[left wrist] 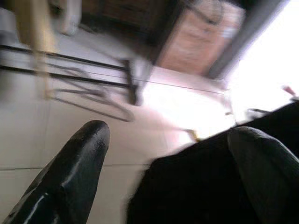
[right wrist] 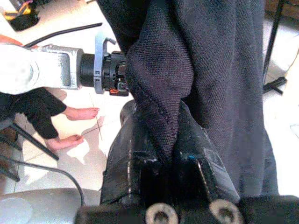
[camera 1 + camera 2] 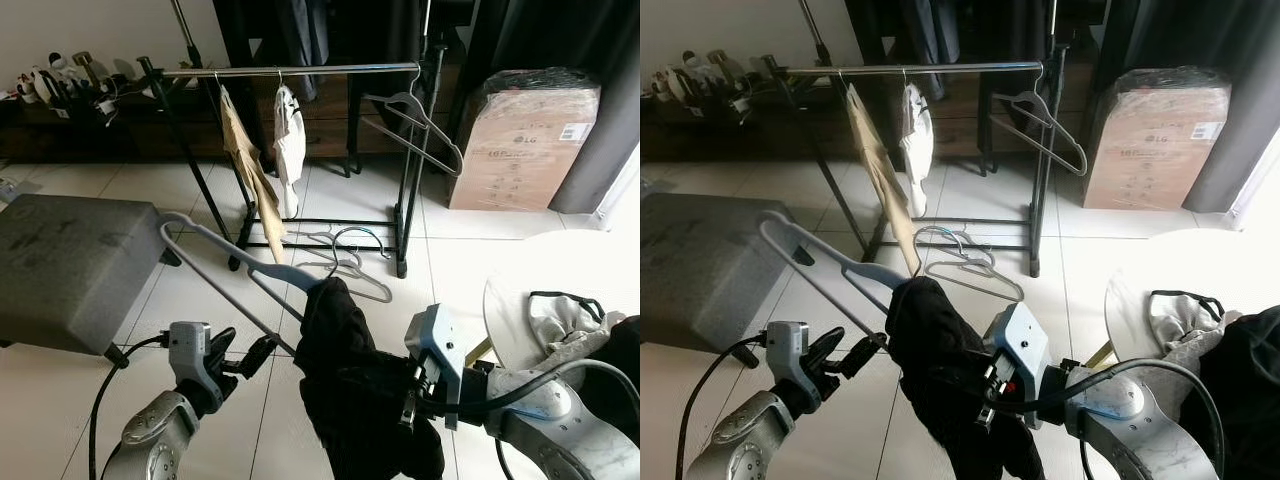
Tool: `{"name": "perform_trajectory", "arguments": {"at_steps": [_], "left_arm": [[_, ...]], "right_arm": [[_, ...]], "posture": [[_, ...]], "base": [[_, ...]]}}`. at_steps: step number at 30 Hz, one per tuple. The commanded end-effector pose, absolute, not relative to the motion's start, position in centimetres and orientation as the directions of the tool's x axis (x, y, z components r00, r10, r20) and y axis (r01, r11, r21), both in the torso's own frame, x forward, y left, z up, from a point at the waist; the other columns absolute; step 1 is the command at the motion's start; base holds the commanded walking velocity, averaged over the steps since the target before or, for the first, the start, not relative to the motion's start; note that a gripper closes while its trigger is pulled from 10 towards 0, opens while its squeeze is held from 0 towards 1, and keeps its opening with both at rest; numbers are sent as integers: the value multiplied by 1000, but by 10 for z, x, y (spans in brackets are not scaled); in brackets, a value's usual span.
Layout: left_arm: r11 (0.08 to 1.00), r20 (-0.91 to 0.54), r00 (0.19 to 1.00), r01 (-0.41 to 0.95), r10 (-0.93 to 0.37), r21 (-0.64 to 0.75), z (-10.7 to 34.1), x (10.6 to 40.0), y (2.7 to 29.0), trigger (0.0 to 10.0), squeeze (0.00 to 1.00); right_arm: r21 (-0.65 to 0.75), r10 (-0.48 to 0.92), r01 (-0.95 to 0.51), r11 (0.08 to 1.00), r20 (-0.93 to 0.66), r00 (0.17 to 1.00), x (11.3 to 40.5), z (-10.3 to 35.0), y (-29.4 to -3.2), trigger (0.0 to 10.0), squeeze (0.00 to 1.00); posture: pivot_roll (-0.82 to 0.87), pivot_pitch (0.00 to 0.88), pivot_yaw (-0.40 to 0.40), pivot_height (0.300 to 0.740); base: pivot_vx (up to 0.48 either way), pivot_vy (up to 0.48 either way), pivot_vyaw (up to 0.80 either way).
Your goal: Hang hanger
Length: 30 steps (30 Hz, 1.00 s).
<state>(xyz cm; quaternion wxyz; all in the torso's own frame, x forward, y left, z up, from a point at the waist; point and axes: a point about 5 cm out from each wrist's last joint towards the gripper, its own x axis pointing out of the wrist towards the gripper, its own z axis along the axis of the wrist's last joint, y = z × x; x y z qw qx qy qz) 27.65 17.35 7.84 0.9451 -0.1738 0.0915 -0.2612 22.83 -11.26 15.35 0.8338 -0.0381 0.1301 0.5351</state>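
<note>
A grey plastic hanger (image 3: 228, 247) is held low in front of me, and a black garment (image 3: 350, 390) is draped over its near end. My right gripper (image 2: 158, 116) is shut on a fold of that black fabric, just right of the hanger. My left gripper (image 3: 250, 358) is open beside the hanger's lower bar, left of the garment; in the left wrist view its fingers (image 1: 79, 163) stand wide apart. The clothes rack's rail (image 3: 300, 70) is farther ahead, carrying a tan garment (image 3: 245, 160), a white garment (image 3: 289, 140) and a bare grey hanger (image 3: 420, 125).
Loose hangers (image 3: 345, 265) lie on the floor under the rack. A grey ottoman (image 3: 70, 265) stands at the left and a wrapped cardboard box (image 3: 520, 140) at the back right. A white round table (image 3: 560, 260) with clothes is on my right. A person's bare feet (image 2: 77, 126) are nearby.
</note>
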Motion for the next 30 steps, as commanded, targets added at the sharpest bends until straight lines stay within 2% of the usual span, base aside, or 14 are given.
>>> {"name": "perform_trajectory", "arguments": {"at_steps": [1,7,11,15,19,21,23,26,30], "left_arm": [[746,-77,793,529,-605,-405,79,270,167,10000,0],[730,-125,750,570,-650,-378,77,261,182,10000,0],[698,-97,750,551,-655,-458,82,250,202,10000,0],[726,-154,752,529,-641,-438,78,239,217,10000,0],[642,-184,637,626,-749,-442,79,225,200,10000,0],[588,-167,587,662,-792,-464,82,221,190,10000,0],[515,-129,524,708,-842,-483,90,221,175,10000,0],[512,-114,527,716,-842,-474,93,227,169,10000,0],[542,-75,587,682,-806,-492,100,245,157,10000,0]], "right_arm": [[67,903,-920,385,-234,360,223,155,-108,0,0],[69,896,-913,403,-235,378,224,152,-112,0,0],[92,894,-897,433,-170,414,230,156,-120,0,0],[61,862,-883,464,-259,435,236,144,-127,0,0],[16,780,-824,566,-334,529,249,130,-132,0,0],[17,776,-816,578,-319,543,251,131,-130,0,0],[37,810,-836,548,-274,519,250,138,-122,0,0],[41,835,-858,513,-258,486,246,141,-117,0,0],[45,868,-889,455,-242,433,239,145,-109,0,0]], "posture": [[-158,148,62,740],[-161,148,61,740],[-155,148,62,740],[-139,150,56,740],[-135,151,56,740],[-136,152,58,740],[-141,155,59,740],[-142,157,60,740],[-152,167,66,740]], "base": [[0,0,0],[0,0,0],[0,0,0],[0,0,0],[0,0,0],[0,0,0],[0,0,0],[0,0,0],[0,0,0]]}}
